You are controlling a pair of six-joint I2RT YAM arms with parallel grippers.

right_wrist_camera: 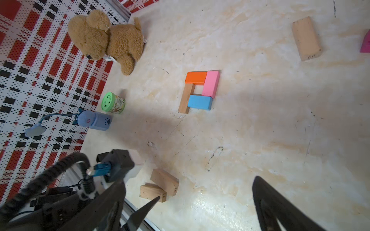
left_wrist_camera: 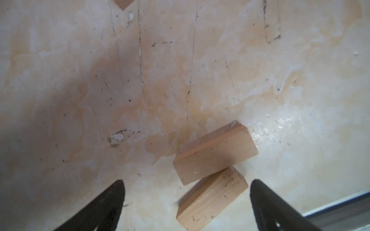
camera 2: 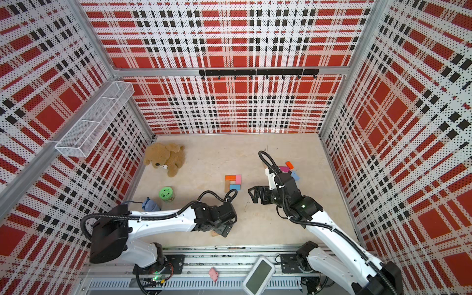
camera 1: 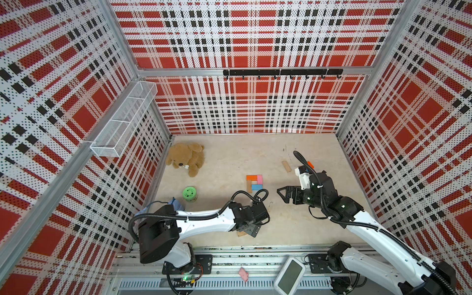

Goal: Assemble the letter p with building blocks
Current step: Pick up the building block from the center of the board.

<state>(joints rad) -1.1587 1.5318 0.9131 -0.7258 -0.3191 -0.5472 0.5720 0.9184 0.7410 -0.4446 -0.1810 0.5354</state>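
In both top views the left gripper is mostly hidden under its wrist; only a corner of the tan pair below is seen. The right gripper is held empty, jaws apart. A square loop of orange, pink, blue and tan blocks is seen centrally. In the left wrist view the tan pair, smooth wooden slabs touching, is framed unheld between spread fingers. In the right wrist view a magenta block is cut off.
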